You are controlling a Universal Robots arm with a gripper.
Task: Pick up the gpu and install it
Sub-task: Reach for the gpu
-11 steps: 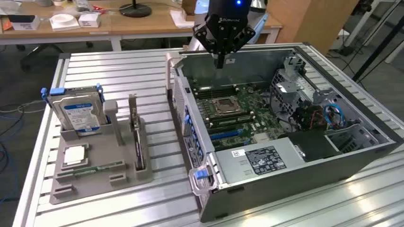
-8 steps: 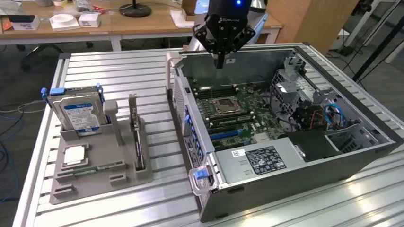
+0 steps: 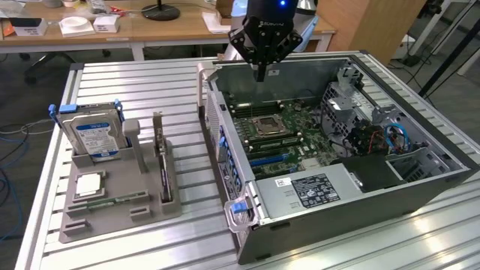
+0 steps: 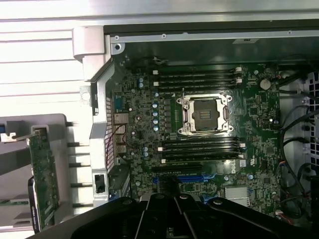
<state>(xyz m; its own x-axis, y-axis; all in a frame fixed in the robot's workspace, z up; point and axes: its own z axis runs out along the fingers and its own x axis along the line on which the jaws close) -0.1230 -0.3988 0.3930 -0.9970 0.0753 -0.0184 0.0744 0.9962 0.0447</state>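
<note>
Gripper (image 3: 260, 76) hangs pinched shut and empty over the open computer case (image 3: 338, 225); the gpu (image 3: 163, 169) stands on edge in the grey tray (image 3: 112, 218).

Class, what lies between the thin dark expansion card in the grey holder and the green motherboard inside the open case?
A bare strip of slatted metal table, then the case's perforated metal wall, separate card from motherboard in the exterior view.

there is one computer case (image 3: 338, 225), one motherboard (image 3: 300, 140) and one cpu socket (image 3: 268, 126). at the case's nine o'clock in the exterior view: one holder (image 3: 105, 225), one hard drive (image 3: 94, 132), one gpu (image 3: 161, 163), one memory stick (image 3: 116, 199). one gripper (image 3: 260, 76).
</note>
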